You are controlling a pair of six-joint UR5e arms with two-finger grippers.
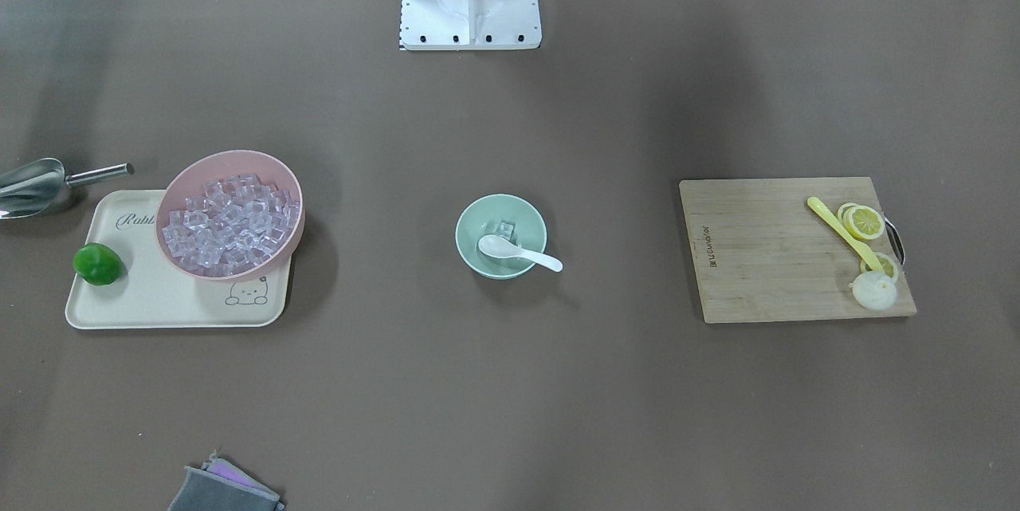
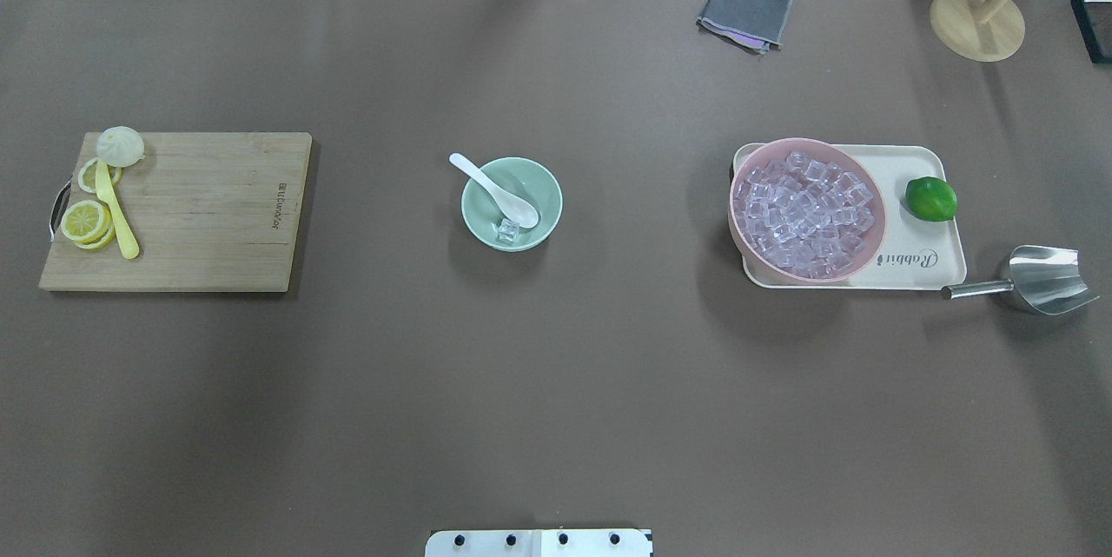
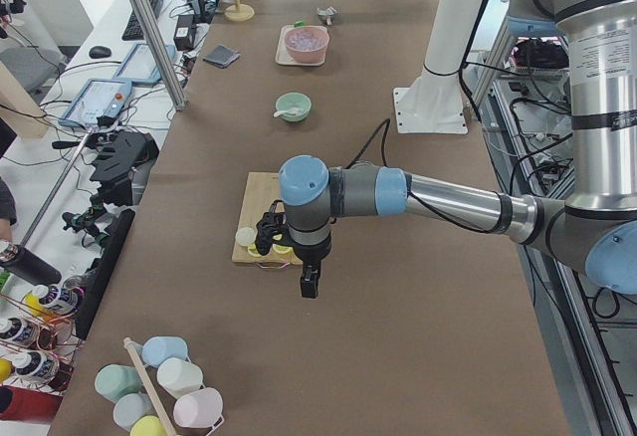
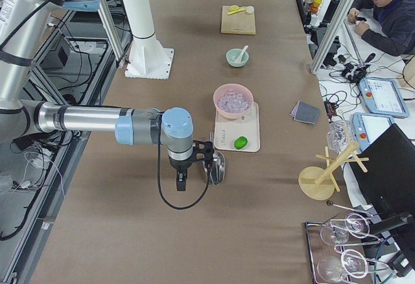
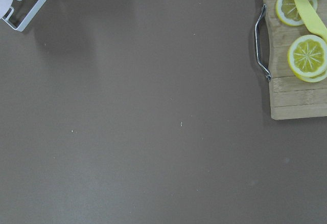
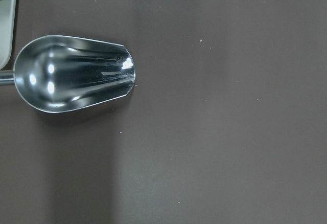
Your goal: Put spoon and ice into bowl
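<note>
A brown covering (image 2: 556, 383) spreads over the whole table. At its middle stands the mint-green bowl (image 2: 526, 179). The white spoon (image 2: 495, 189) lies with its scoop inside the bowl and its handle leaning out over the rim on the side away from the robot. One ice cube (image 2: 507, 232) sits on the bowl's floor just beside the scoop.

Toward the robot's right, a cream tray (image 2: 921, 266) carries a pink bowl (image 2: 737, 231) heaped with ice cubes (image 2: 804, 209), and a lime (image 2: 930, 198). A metal scoop (image 2: 1042, 279) lies on the covering just off the tray's corner. Toward the robot's left, a wooden cutting board (image 2: 208, 209) holds lemon slices (image 2: 85, 221), a yellow knife (image 2: 115, 214) and a pale round piece (image 2: 120, 145).

A folded grey cloth (image 2: 745, 9) lies near the far edge, with a wooden stand (image 2: 977, 18) at the far right corner.

Both arms reach out over the table. The left gripper (image 3: 267, 247) hovers by the handle end of the cutting board and the right gripper (image 4: 206, 154) above the metal scoop. Whether either gripper is apart or together cannot be told from the side views.

Around the table, a seated operator (image 4: 389, 5) works at a bench, pastel mugs (image 3: 164, 386) hang on a rack, and wine glasses (image 4: 343, 258) stand on a mat.
</note>
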